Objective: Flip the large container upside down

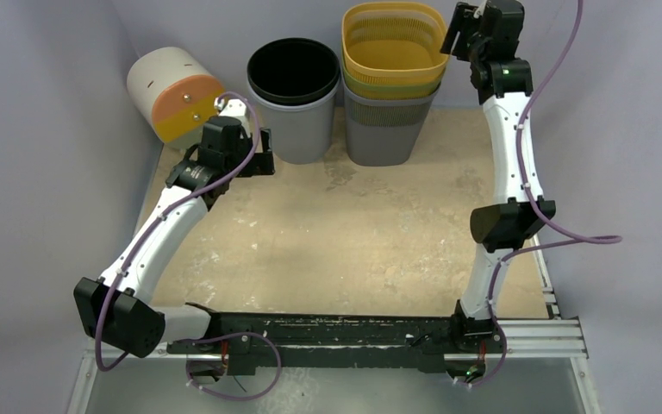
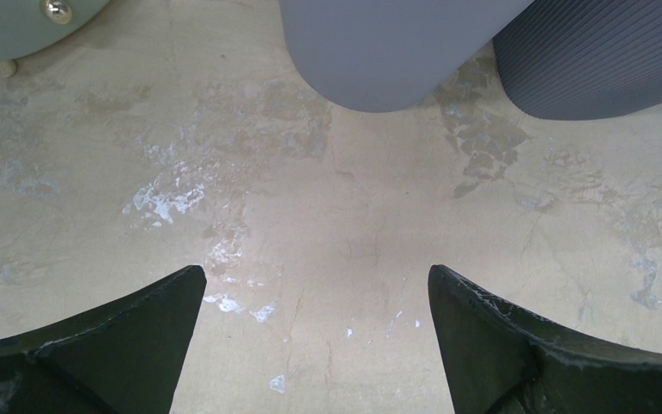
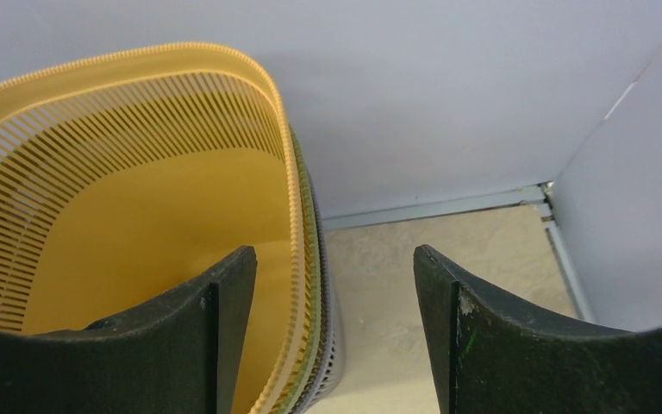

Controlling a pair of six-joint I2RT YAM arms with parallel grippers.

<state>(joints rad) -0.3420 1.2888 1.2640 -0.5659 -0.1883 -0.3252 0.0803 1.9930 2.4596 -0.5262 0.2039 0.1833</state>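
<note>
Yellow slatted basket; grey bin, black inside; white drum, orange band; beige mottled table.

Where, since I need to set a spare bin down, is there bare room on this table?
The wide middle of the table, between the left arm and right arm, is bare up to the base rail. A smaller strip lies between the stacked baskets and the right wall. Crowded along the back: tipped drum, grey bin, baskets, left pincer.
</note>
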